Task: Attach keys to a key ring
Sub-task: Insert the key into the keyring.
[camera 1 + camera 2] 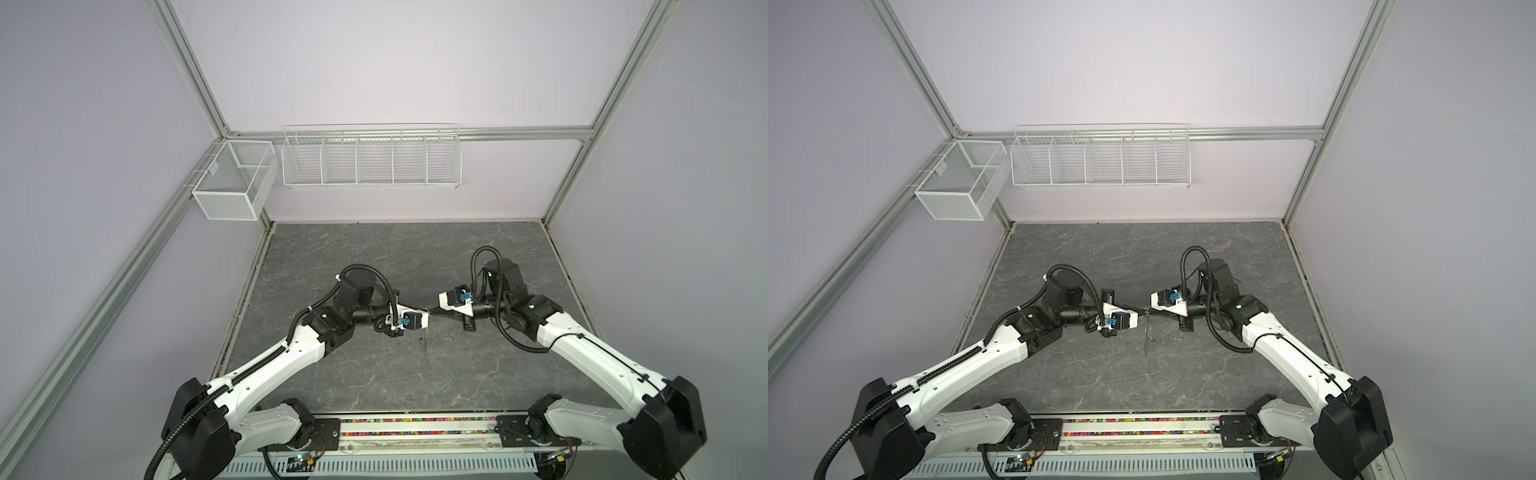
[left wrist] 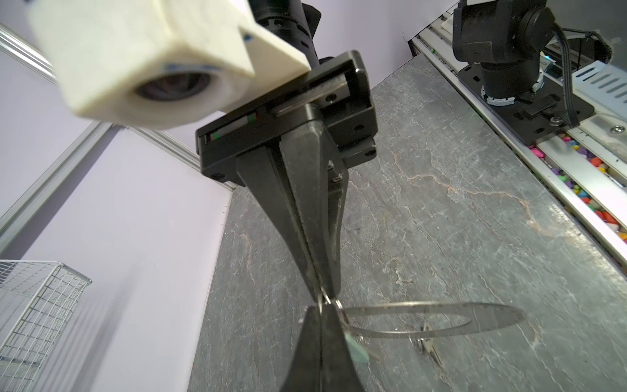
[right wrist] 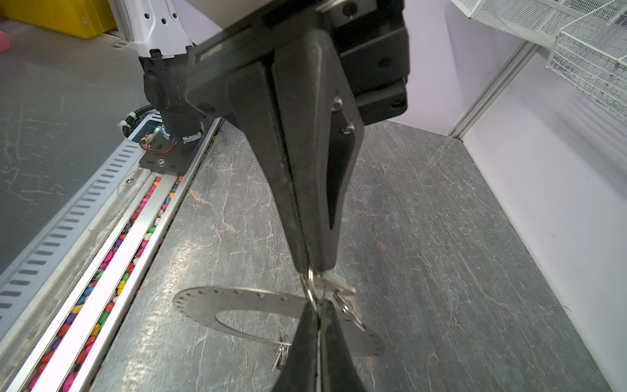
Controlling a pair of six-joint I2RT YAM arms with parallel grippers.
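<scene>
Over the bench (image 1: 374,374), one key (image 2: 428,342) is already dangling from the key ring (image 2: 441,317) mid-air at centre, while just beyond it the left claw (image 2: 320,315), reaching from nine o'clock, is pinching the pale-tagged key (image 3: 336,283) and the right claw (image 3: 319,310), from three o'clock, is seemingly pinching the ring, leaving threading.

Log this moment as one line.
left gripper: shut on pale-tagged key; right gripper: shut on key ring; key ring: above table; other key: hanging from ring
</scene>
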